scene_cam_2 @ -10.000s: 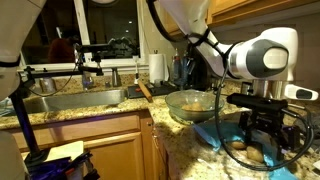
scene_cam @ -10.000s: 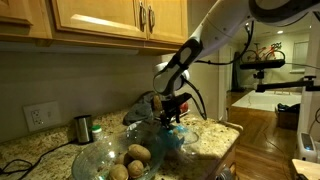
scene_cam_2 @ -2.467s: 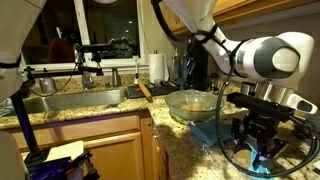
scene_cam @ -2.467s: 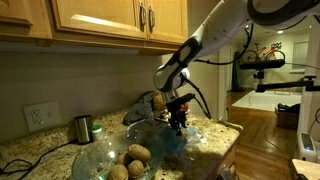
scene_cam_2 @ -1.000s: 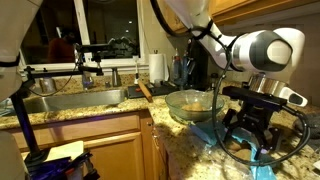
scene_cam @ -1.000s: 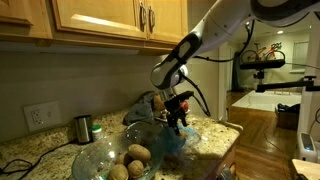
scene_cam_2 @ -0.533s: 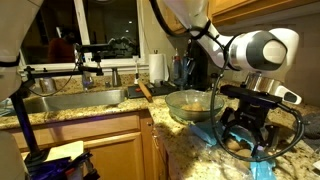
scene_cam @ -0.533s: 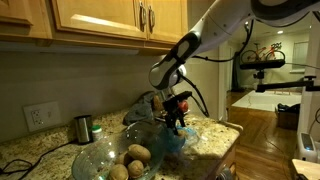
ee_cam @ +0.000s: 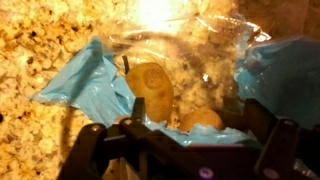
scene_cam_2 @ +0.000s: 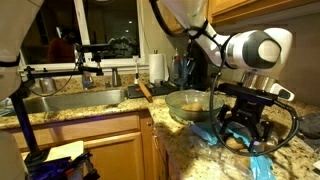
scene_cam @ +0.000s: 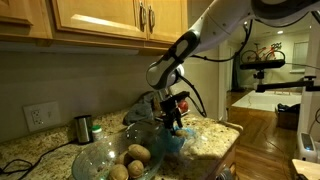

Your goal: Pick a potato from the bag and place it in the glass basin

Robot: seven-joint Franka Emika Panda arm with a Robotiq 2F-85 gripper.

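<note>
Wrist view looks down at the speckled countertop (ee_cam: 40, 40). In an exterior view the glass basin (scene_cam: 100, 158) sits on it, at 8 o'clock from the bag (scene_cam: 178, 142). The blue bag lies open under the pincer (ee_cam: 180, 150), which is spread wide and holds nothing. A big potato (ee_cam: 150, 85) lies in the bag, with a small potato (ee_cam: 200, 120) at its 4 o'clock.

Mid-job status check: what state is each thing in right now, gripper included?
Crinkled translucent light-blue plastic bag: lying open, two potatoes showing inside.
Wide clear glass basin: upright, several potatoes inside.
Robotiq gripper: open, empty, over the bag.
Small silver cup: upright.
Wooden cabinet doors: shut.
</note>
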